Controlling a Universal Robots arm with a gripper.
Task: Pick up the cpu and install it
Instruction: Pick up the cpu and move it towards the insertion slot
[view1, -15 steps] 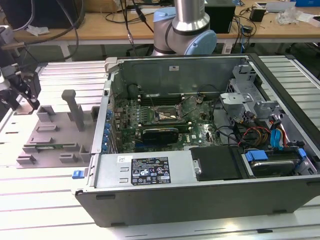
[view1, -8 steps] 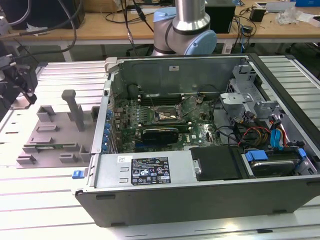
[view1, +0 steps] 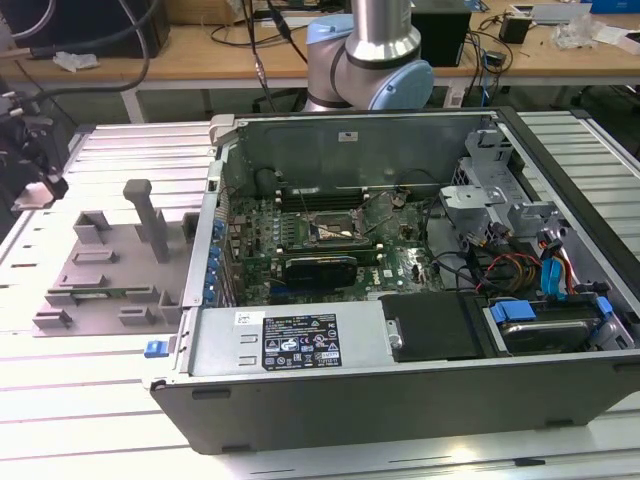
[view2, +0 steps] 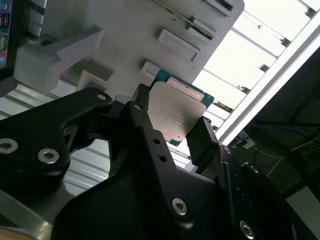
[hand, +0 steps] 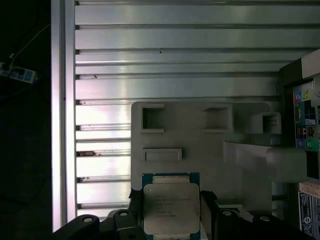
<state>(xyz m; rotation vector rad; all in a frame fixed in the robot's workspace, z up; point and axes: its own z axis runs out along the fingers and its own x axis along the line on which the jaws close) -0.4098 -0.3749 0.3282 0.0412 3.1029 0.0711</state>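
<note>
Surface: slatted aluminium bench (view1: 100, 420), with cluttered wooden desks at the far side.

Item 1, open computer case (view1: 350, 150): lies on its side right of centre in the exterior view, so the motherboard faces up. The black-framed socket (view1: 335, 232) sits mid-board and looks vacant, judged ready to receive the chip.

Item 2, grey fixture tray (view1: 110, 270): on the bench just beside the case, at the exterior view's left. Its moulded pockets and posts appear meant to stage parts in known positions for pick-up.

Item 3, arm (view1: 370, 60): its base stands at the far side behind the case.

Item 4, gripper (hand: 171, 206): poised over the tray. Its black fingers (hand: 207, 205) are closed onto two opposite edges of the cpu (hand: 171, 207). The edge grip is judged to keep the shiny lid and the underside free of contact.

Item 5, cpu, second wrist view (view2: 177, 112): metal lid toward the camera, green board edge showing, pinched between the fingers (view2: 205, 135) above the tray. It has cleared its pocket. Not installed.
</note>
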